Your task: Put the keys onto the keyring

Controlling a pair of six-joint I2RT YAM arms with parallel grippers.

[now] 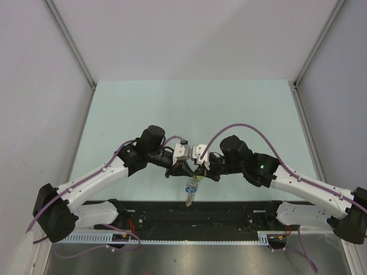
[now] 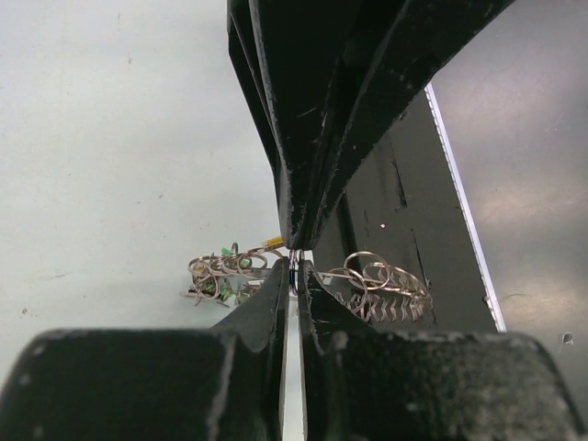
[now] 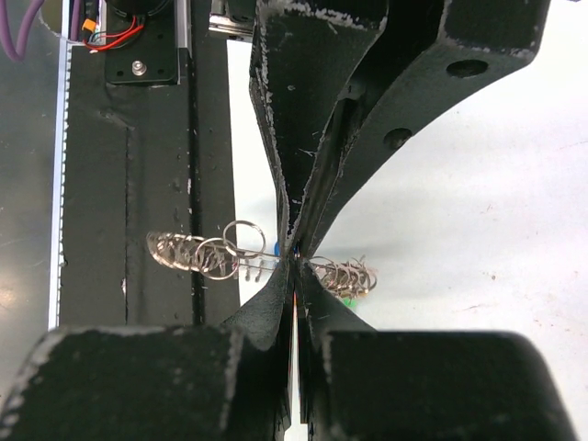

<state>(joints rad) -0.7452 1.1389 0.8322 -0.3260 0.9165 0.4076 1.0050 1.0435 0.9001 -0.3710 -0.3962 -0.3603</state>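
The keyring (image 1: 191, 193), a grey coil of many small loops, hangs between my two grippers above the table's near edge. In the left wrist view its loops spread to both sides of the jaws (image 2: 390, 285). The keys show as green heads (image 2: 226, 253) and a yellow-orange head (image 2: 272, 243) among the left loops. My left gripper (image 2: 296, 268) is shut on a thin loop of the ring. My right gripper (image 3: 294, 259) is shut on the ring at almost the same spot, tip to tip with the left one. A green key head (image 3: 347, 299) peeks out under the right-hand loops.
The pale green table (image 1: 189, 109) stretches away behind the arms, with grey walls on three sides. A black base plate (image 1: 229, 212) runs along the near edge, just under the hanging ring. Red wiring and a bracket (image 3: 119, 37) sit on that plate.
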